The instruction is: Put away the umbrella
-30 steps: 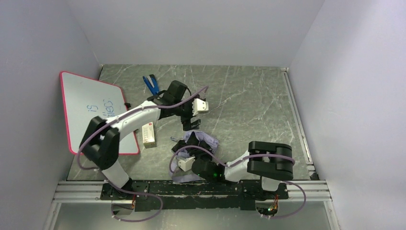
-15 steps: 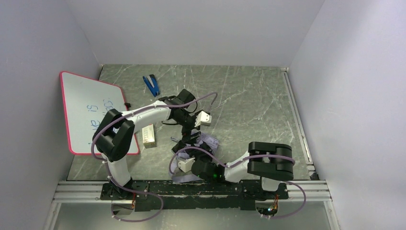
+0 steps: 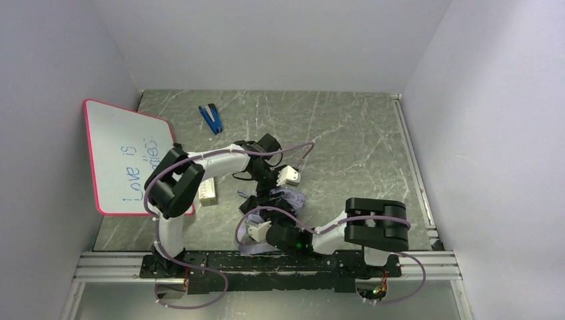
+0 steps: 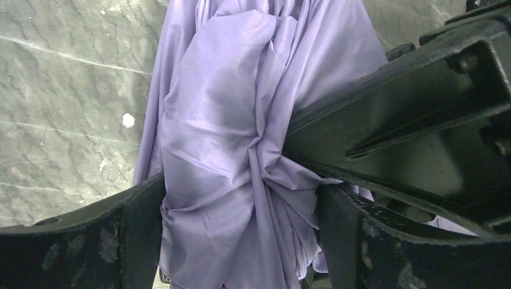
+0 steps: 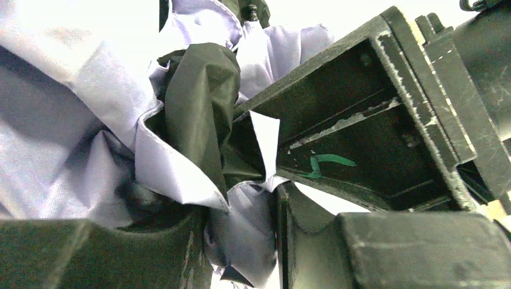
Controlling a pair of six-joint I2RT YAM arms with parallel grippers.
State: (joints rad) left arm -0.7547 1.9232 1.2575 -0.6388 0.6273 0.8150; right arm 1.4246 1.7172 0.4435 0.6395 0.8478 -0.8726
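I'm seeing the umbrella (image 3: 285, 198) bunched on the counter (image 3: 346, 143) well to the right of the whiteboard (image 3: 123, 157). Its crumpled fabric is running roughly away from the near edge, with shaft and handle hiding from me. Since a second ago the left arm has been folding in, uncovering the whiteboard's writing, and its wrist has been dropping toward the bundle. The left hand (image 4: 241, 241) is reaching down and starting to close around the folds, while the right hand (image 5: 241, 241) is lying low and clamping fabric from the near side.
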